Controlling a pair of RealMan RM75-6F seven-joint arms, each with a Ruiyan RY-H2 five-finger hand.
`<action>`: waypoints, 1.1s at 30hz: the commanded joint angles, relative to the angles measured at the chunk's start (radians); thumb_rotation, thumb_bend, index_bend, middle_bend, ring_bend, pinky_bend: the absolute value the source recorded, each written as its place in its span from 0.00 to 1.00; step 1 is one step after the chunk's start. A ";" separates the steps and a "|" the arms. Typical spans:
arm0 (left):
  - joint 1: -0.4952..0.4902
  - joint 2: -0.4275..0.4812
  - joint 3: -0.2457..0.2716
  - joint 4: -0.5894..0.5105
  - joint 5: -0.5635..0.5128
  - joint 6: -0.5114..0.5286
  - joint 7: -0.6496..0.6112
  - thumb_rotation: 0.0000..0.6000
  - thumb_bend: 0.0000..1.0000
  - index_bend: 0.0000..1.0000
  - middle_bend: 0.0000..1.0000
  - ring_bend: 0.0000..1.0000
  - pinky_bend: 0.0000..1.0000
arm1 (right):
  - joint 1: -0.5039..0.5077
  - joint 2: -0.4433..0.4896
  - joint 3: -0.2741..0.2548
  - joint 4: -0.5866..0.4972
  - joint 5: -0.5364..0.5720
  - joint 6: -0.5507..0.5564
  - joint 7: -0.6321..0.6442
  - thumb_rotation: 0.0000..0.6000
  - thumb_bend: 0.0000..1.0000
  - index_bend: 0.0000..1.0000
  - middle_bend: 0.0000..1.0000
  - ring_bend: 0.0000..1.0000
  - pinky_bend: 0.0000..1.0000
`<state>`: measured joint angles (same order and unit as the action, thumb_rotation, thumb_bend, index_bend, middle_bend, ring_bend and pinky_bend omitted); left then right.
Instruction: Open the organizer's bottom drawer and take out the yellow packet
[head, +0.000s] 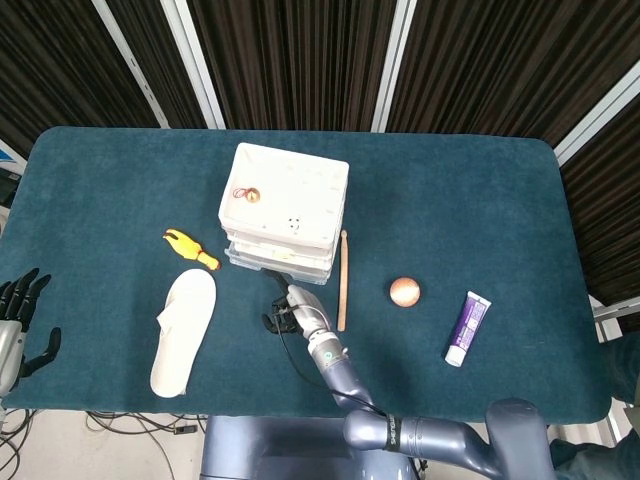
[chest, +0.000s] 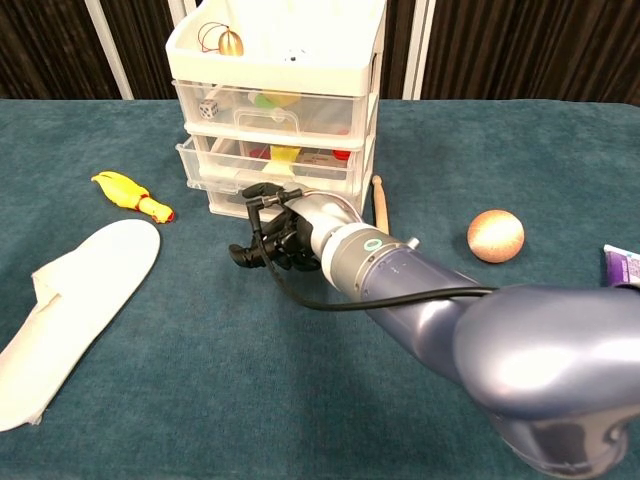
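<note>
The white three-drawer organizer (head: 285, 195) (chest: 275, 40) stands mid-table. Its middle drawer (chest: 215, 160) juts out a little toward me and shows a yellow item (chest: 285, 153) through the clear front. My right hand (head: 293, 305) (chest: 275, 235) is right in front of the lower drawers with its fingers curled, one fingertip hooked up at the drawer front. It covers part of the bottom drawer, whose contents I cannot see. My left hand (head: 20, 320) hovers over the table's left edge with fingers spread and holds nothing.
A yellow rubber chicken (head: 190, 248) (chest: 130, 195) and a white slipper (head: 183, 330) (chest: 70, 300) lie left of the organizer. On its right lie a wooden stick (head: 342, 280), a brown ball (head: 404, 291) (chest: 495, 235) and a purple tube (head: 467, 327).
</note>
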<state>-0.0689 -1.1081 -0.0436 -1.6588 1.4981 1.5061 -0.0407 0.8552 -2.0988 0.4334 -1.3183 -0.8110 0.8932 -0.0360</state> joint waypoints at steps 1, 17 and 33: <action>0.000 0.000 0.001 0.000 0.001 0.000 0.002 1.00 0.47 0.03 0.00 0.00 0.00 | -0.015 0.023 -0.028 -0.053 0.013 0.014 -0.040 1.00 0.47 0.12 0.78 0.82 0.99; 0.001 0.002 0.003 -0.003 0.005 0.001 0.005 1.00 0.47 0.04 0.00 0.00 0.00 | -0.023 0.167 -0.040 -0.344 0.051 0.106 -0.226 1.00 0.47 0.11 0.78 0.82 0.99; 0.000 0.004 0.003 -0.007 0.004 -0.002 0.001 1.00 0.47 0.04 0.00 0.00 0.00 | 0.040 0.214 -0.006 -0.344 0.146 0.172 -0.361 1.00 0.47 0.08 0.78 0.83 0.99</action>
<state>-0.0691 -1.1041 -0.0406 -1.6653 1.5020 1.5044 -0.0393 0.8880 -1.8831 0.4254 -1.6705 -0.6741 1.0567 -0.3860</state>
